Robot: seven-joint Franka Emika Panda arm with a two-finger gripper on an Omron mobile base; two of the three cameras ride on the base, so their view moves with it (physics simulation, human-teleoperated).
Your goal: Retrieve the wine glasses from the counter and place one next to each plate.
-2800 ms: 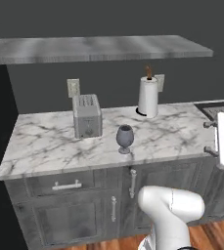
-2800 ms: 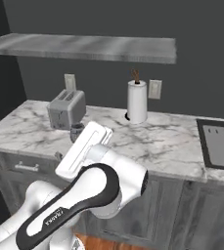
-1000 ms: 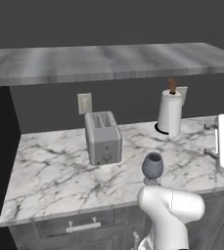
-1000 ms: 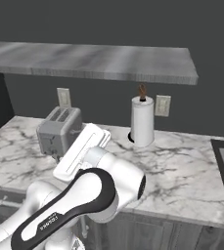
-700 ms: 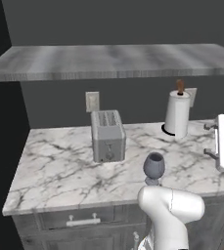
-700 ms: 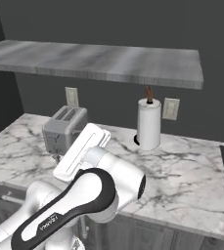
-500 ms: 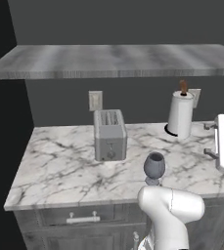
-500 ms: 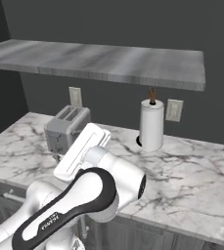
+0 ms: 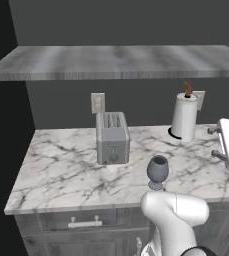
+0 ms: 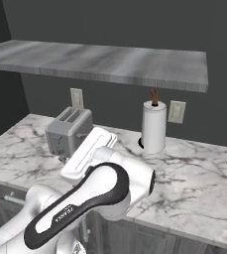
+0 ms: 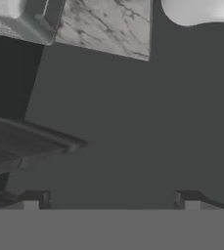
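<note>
Base nearer — marble counter (image 9: 61,170) larger

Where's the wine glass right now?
In the left base view, the wine glass stands upright near the counter's front edge, right of and in front of the toaster.

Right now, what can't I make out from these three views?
- wine glass: left base view; foot partly behind the arm.
- counter: right base view; the arm hides its front middle, so anything standing there is hidden.
- toaster: right base view; lower corner behind the arm.
- gripper: hand view; open, fingertips cut by the bottom band.
</note>
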